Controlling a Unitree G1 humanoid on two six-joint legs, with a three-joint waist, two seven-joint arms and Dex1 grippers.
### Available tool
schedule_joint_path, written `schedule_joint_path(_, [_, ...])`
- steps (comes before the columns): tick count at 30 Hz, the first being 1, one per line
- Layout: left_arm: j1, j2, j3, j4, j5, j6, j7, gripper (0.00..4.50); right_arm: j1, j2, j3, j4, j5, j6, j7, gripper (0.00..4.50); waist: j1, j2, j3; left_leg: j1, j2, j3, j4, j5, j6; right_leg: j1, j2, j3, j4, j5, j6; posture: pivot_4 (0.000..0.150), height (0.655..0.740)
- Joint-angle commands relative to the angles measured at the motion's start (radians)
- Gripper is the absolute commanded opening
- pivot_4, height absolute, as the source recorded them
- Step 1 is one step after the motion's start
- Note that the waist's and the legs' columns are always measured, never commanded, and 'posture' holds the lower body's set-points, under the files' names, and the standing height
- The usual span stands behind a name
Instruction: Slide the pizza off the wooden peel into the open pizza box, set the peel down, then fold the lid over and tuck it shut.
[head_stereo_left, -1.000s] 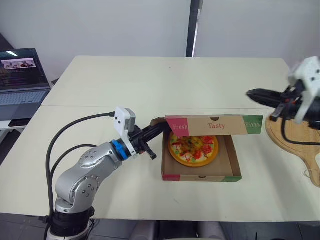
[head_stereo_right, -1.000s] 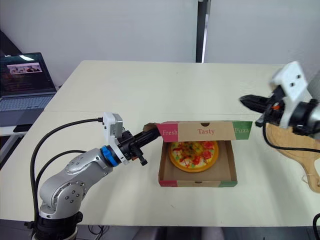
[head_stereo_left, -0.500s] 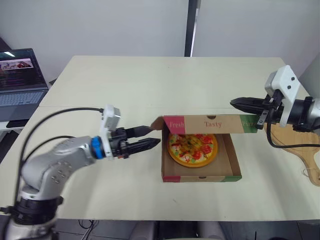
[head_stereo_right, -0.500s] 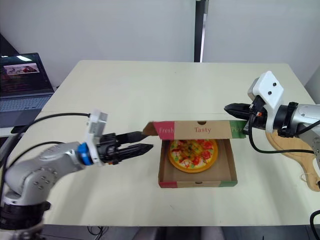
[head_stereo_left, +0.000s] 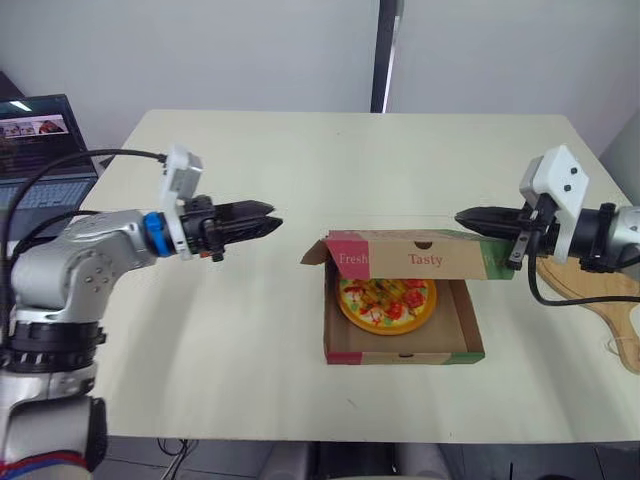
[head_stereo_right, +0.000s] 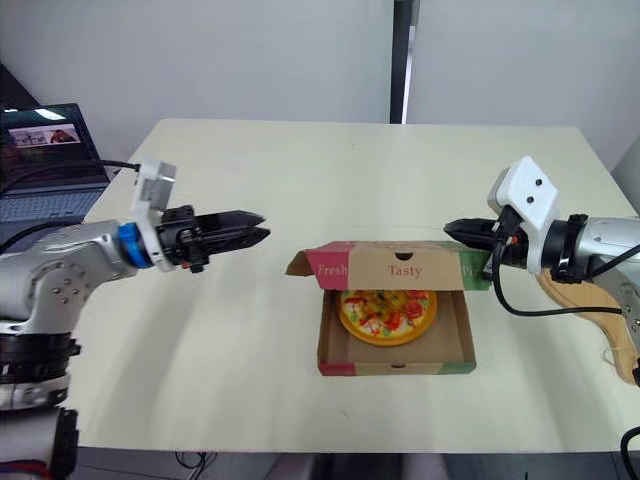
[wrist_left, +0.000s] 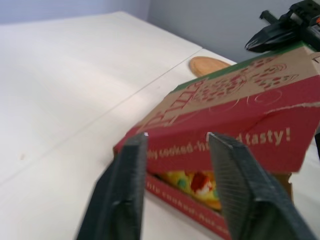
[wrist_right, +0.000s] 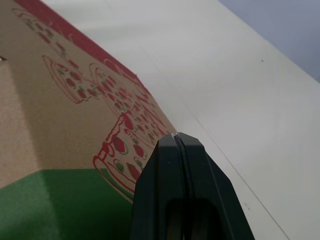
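Observation:
The pizza (head_stereo_left: 385, 299) lies in the cardboard pizza box (head_stereo_left: 404, 346) at the table's middle. Its lid (head_stereo_left: 420, 257), printed "Fresh Tasty", hangs half folded over the rear of the box, and the left side flap (head_stereo_left: 316, 252) sticks out. My left gripper (head_stereo_left: 268, 220) hovers open to the left of the box, a hand's width away, pointing at the lid (wrist_left: 240, 115). My right gripper (head_stereo_left: 462, 216) is shut and empty, with its tip at the lid's rear right corner (wrist_right: 75, 100). The wooden peel (head_stereo_left: 610, 310) lies flat on the table at the far right.
An open laptop (head_stereo_left: 40, 150) stands on a lower surface off the table's left rear corner. The cream table (head_stereo_left: 300, 160) stretches bare behind the box. The right arm's cable (head_stereo_left: 545, 295) hangs over the peel.
My left gripper has drawn back to the left and risen, away from the box's left flap. The lid has dropped lower over the box. The right gripper has come down to the lid's right corner.

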Motion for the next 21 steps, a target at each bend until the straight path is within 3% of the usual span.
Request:
schedule_joint_path(1, [-0.104, -0.056, -0.072, -0.043, 0.058, -0.074, -0.048, 0.75, 0.021, -0.035, -0.02, -0.057, 0.015, 0.003, 0.031, 0.0, 0.001, -0.001, 0.0, 0.0, 0.0, 0.0, 0.0, 0.0, 0.0, 0.0, 0.0, 0.0, 0.0, 0.0, 0.0, 0.15, 0.74])
schedule_joint_path(4, [-0.178, -0.135, -0.153, -0.028, 0.12, -0.14, -0.09, 0.03, 0.063, -0.041, -0.025, -0.091, 0.023, 0.011, 0.038, 0.0, -0.001, -0.001, 0.001, 0.0, 0.0, 0.0, 0.0, 0.0, 0.0, 0.0, 0.0, 0.0, 0.0, 0.0, 0.0, 0.15, 0.74])
schedule_joint_path(8, [-0.207, -0.196, -0.25, -0.014, 0.179, -0.191, -0.168, 0.03, 0.094, -0.023, -0.032, -0.133, 0.043, 0.019, 0.021, 0.0, -0.008, -0.001, 0.001, 0.0, 0.0, 0.001, 0.0, 0.0, 0.0, 0.0, 0.0, 0.0, 0.0, 0.0, 0.0, 0.15, 0.74])
schedule_joint_path(14, [-0.193, -0.198, -0.344, 0.013, 0.266, -0.255, -0.282, 0.03, 0.132, -0.003, -0.069, -0.161, 0.045, 0.016, -0.009, 0.0, -0.006, -0.001, 0.001, 0.0, 0.0, 0.001, 0.0, 0.0, 0.0, -0.001, 0.0, 0.0, 0.0, 0.0, 0.0, 0.15, 0.74])
schedule_joint_path(21, [-0.189, -0.215, -0.364, 0.035, 0.318, -0.289, -0.328, 0.03, 0.252, -0.036, -0.256, -0.106, -0.018, -0.036, -0.011, 0.0, 0.001, -0.002, 0.001, -0.001, 0.0, 0.0, 0.0, 0.0, 0.0, 0.0, 0.0, 0.0, 0.0, 0.0, 0.0, 0.15, 0.74])
